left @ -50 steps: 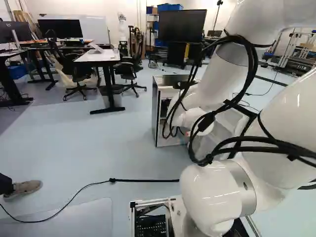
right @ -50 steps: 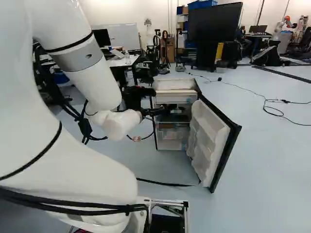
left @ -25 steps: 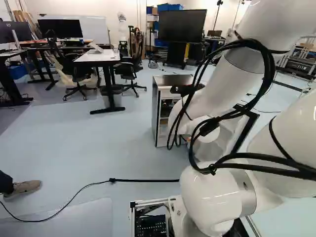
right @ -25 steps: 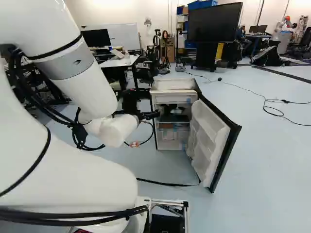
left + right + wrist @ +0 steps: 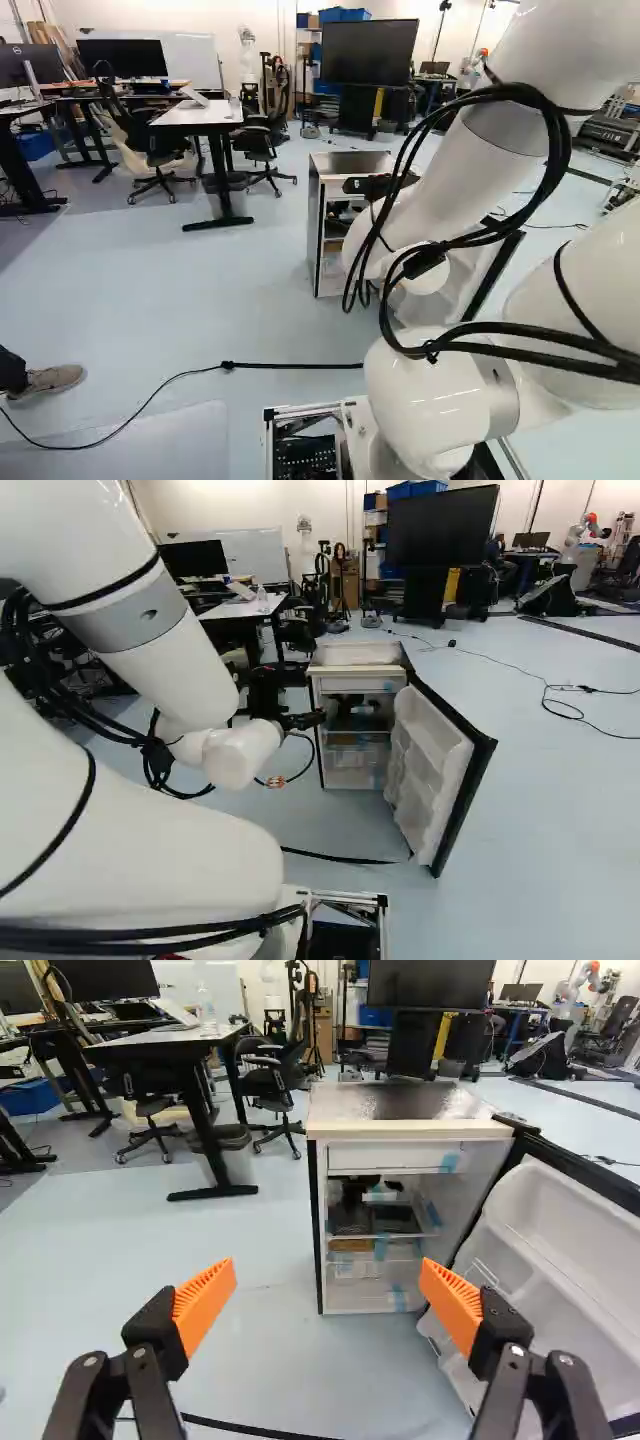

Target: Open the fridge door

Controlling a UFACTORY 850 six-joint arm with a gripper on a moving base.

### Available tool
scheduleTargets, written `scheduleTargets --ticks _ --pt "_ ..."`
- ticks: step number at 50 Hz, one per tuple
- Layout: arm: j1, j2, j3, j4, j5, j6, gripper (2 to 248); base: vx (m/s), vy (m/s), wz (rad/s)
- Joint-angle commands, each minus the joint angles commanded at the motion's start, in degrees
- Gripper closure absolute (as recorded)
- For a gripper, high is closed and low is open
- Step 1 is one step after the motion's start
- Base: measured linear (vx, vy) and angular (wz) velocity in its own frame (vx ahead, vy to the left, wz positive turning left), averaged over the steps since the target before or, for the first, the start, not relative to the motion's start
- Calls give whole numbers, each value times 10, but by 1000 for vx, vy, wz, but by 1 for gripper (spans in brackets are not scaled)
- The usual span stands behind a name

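- We see the gripper (image 5: 318, 718) released, fingers (image 5: 206, 1303) spread wide.
- We mark the mini fridge (image 5: 345, 1132) ahead of the jaws, apart from them.
- We log the fridge door (image 5: 580, 1245) swung open, ahead of one finger.

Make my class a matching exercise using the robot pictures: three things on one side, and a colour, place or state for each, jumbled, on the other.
Things:
1. Fridge door
2. Pads of the end effector
3. Waste bin

Descriptions:
A. Orange
B. Beside a desk leg
C. Swung open, its white shelved inside showing

Right pairs: 1-C, 2-A, 3-B
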Motion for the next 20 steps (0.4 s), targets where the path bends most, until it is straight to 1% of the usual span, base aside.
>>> scheduleTargets --ticks 20 --pt "0 0 0 0 0 0 3 0 0 0"
